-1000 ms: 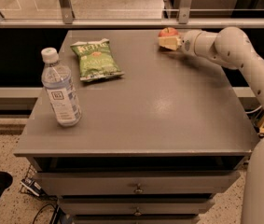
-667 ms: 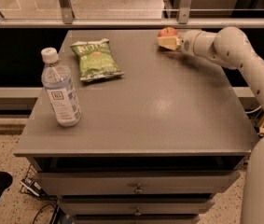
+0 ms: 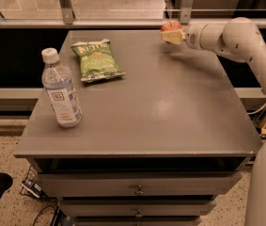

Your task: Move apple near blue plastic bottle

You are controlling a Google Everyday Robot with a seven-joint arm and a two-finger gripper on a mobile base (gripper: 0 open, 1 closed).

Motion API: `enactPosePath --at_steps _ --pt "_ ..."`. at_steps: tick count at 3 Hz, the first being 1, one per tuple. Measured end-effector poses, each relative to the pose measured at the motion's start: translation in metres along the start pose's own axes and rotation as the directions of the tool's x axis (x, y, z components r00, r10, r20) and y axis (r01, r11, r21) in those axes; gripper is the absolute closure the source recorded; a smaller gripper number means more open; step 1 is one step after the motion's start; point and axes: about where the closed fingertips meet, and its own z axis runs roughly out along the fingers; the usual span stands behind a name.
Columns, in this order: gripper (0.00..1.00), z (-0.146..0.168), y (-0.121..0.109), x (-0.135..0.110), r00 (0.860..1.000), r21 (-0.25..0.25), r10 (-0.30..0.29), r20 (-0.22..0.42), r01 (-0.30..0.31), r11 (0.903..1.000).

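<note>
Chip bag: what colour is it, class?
Green chip bag, best in the camera view; the gripper is at the apple.

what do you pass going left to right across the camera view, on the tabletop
blue plastic bottle → green chip bag → apple, with the gripper right at it near the far edge → robot arm reaching in from the right

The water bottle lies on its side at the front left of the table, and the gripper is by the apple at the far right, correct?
No. In the camera view the water bottle stands upright at the front left of the table; the gripper is by the apple at the far right.
</note>
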Motion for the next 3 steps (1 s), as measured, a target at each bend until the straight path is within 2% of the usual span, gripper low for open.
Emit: enactPosePath --at_steps 1,2,3 --pt "1.0 -0.044 0.009 -0.03 1.0 -0.022 -0.012 0.01 0.012 0.9997" --pt "1.0 -0.102 0.028 -0.045 1.0 -0.056 -0.01 0.011 0.01 0.9984" --pt "1.0 -0.154 0.057 -0.033 1.0 -0.098 0.0 0.017 0.001 0.9951"
